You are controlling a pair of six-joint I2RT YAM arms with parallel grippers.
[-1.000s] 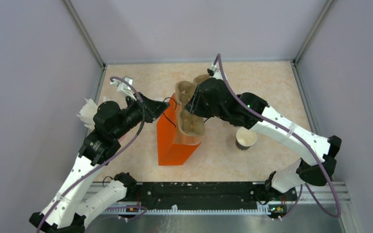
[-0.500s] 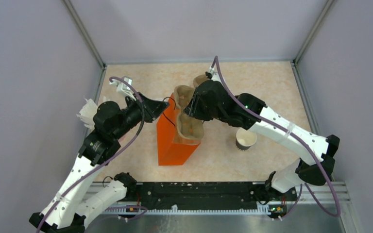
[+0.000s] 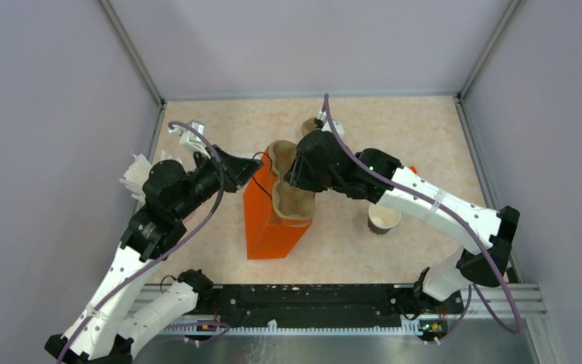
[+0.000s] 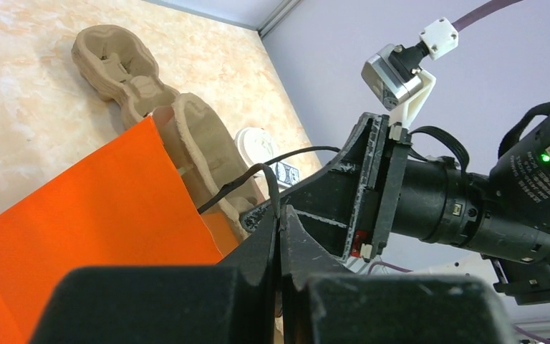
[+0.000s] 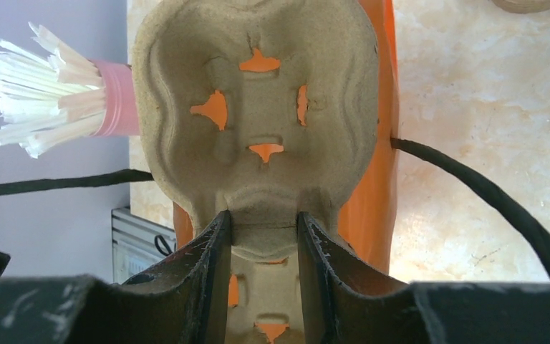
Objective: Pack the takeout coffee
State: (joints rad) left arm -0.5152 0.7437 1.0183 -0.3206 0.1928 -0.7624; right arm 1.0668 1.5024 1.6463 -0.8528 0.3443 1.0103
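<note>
At the middle of the marbled counter (image 3: pixel 424 129), the right tool (image 5: pixel 263 222) pinches the waist of a brown moulded-pulp two-cup tray (image 5: pixel 258 107), whose lower end sits in the mouth of a tall orange paper bag (image 3: pixel 269 224). The left tool (image 4: pixel 281 216) is pressed together on the bag's black cord handle (image 4: pixel 235 186). The pale tan paper coffee cup (image 3: pixel 383 218) stands on the counter to the right of the bag, apart from it.

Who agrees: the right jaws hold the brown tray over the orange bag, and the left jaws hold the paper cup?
Not the cup: the left wrist view shows the left jaws shut on the black handle of the bag. The rest stands.
</note>
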